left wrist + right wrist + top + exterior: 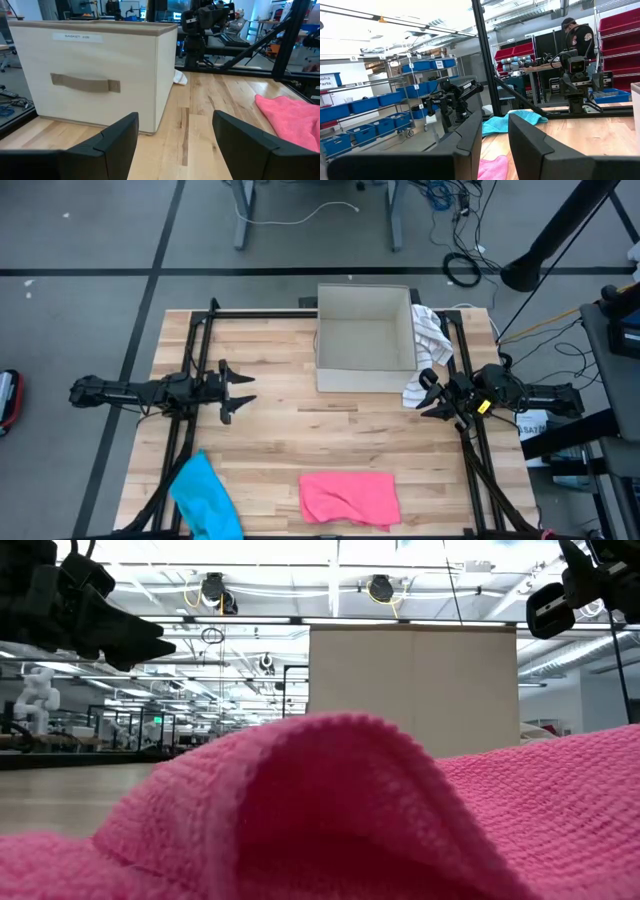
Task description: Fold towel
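A pink towel (348,498) lies crumpled flat on the table near its near edge; it fills the foreground of the low view (400,810) and shows in the left wrist view (292,120). My left gripper (240,392) hovers open over the table's left middle, well clear of the towel. My right gripper (432,395) hovers open at the table's right side, beside the basket's near right corner. Both touch nothing.
A beige fabric basket (365,340) stands at the table's far middle, with a striped white cloth (428,345) draped by its right side. A blue cloth (205,495) lies at the near left edge. A person (577,37) stands in the room beyond.
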